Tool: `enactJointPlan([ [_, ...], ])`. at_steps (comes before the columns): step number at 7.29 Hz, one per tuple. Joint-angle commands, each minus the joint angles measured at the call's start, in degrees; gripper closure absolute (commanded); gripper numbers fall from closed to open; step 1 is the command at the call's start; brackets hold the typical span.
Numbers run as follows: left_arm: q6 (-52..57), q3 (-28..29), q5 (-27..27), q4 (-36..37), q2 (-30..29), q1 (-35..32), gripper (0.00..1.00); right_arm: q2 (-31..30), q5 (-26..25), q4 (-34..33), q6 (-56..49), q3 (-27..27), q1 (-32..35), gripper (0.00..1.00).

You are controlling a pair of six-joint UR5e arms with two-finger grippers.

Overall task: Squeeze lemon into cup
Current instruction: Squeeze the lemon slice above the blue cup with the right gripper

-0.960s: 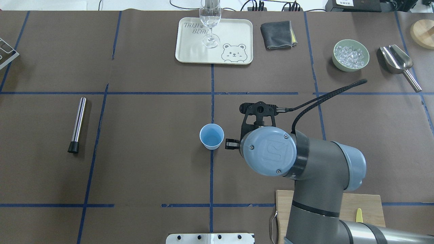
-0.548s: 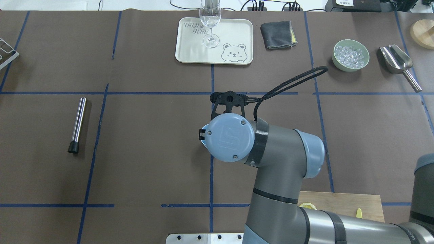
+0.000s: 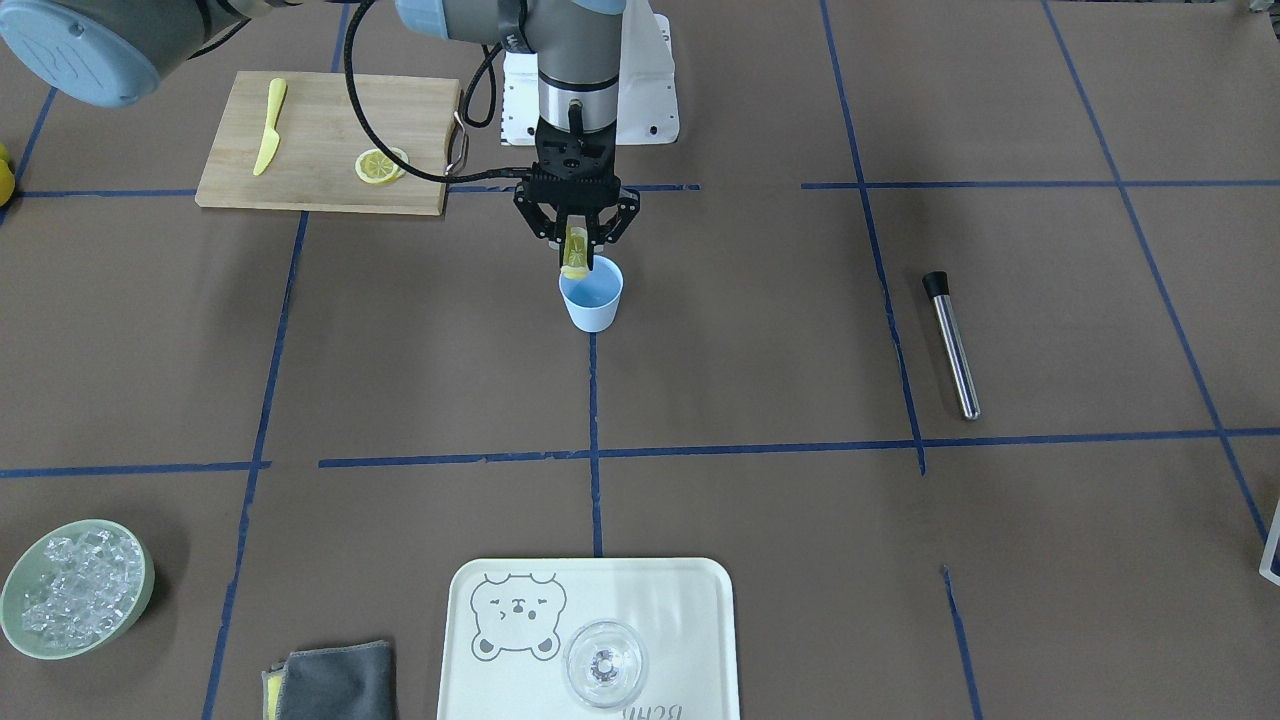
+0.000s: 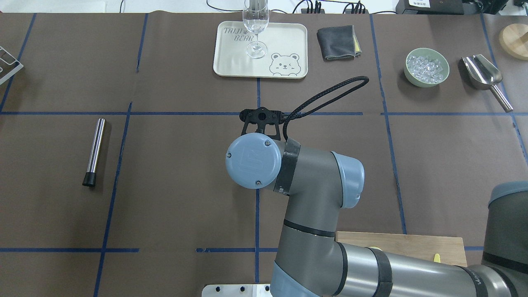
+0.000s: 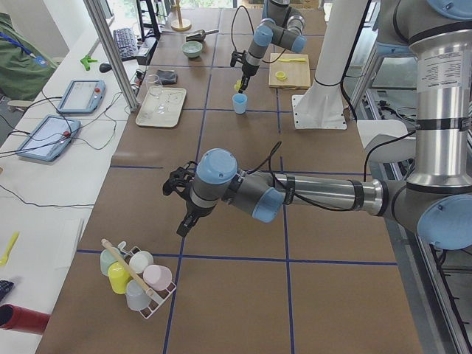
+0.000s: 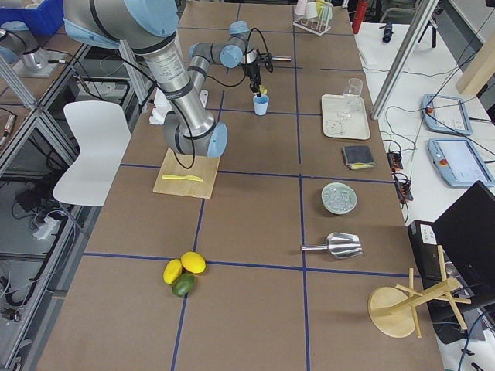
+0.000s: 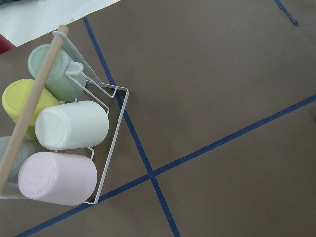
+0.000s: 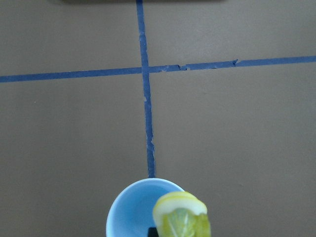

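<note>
Second slice (image 3: 381,165) lay on board (image 3: 320,120), robot side of cup (image 3: 591,295). Right gripper (image 3: 576,250), beside cup a second earlier, sat over its rim, fingers clenched on lemon (image 3: 574,266) hanging above mouth: squeeze could begin. Left gripper (image 5: 182,227) well away from cup; fingers' state impossible to tell. Beyond cup, tray (image 4: 288,41) lettering seemingly read "TRIJI BEAR".

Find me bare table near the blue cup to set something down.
Bare: between blue cup and steel muddler, and between cup and bear tray. Crowded: over the cup, where the right gripper holds the lemon slice.
</note>
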Motion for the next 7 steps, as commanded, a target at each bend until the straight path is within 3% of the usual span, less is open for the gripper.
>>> enactJointPlan([
  [1, 0.0, 0.09, 0.0, 0.02, 0.02, 0.08, 0.0, 0.07, -0.08, 0.86, -0.41, -1.43, 0.06, 0.63],
  [5, 0.0, 0.0, 0.0, 0.02, 0.02, 0.0, 0.0, 0.78, -0.08, 2.35, -0.41, -1.79, 0.06, 0.58],
  [6, 0.0, 0.0, -0.09, 0.02, 0.02, 0.0, 0.0, 0.95, -0.08, 2.35, -0.41, -1.79, 0.06, 0.54],
  [7, 0.0, 0.09, 0.0, 0.02, 0.02, 0.08, 0.0, 1.21, -0.17, 2.35, -0.5, -1.88, 0.06, 0.43],
])
